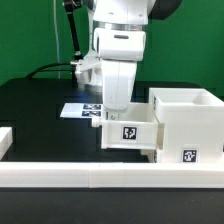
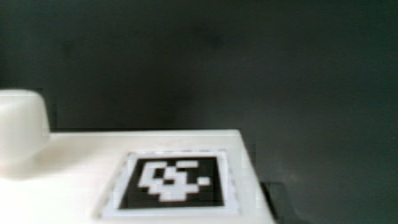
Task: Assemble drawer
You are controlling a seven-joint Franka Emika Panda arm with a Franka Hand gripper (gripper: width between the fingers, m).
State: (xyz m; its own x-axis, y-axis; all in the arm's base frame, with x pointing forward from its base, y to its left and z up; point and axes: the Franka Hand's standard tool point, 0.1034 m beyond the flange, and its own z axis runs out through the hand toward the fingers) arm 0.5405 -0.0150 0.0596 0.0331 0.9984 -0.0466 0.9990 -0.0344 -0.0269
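Observation:
A small white open-top tray [image 1: 128, 134] with a square tag on its front stands against the side of the tall white housing [image 1: 186, 118] at the exterior view's right. My gripper [image 1: 119, 116] comes straight down onto the tray's left wall, and its fingertips are hidden at the wall. It looks shut on the tray. In the wrist view the tray's tagged white face [image 2: 175, 181] fills the lower part very close up, with a rounded white part [image 2: 276, 203] beside it. A second tray is not in view.
The marker board [image 1: 82, 110] lies on the black table behind the tray. A long white border rail [image 1: 100, 177] runs along the front, with a white end piece [image 1: 5, 140] at the left. A rounded white part [image 2: 18, 130] shows in the wrist view.

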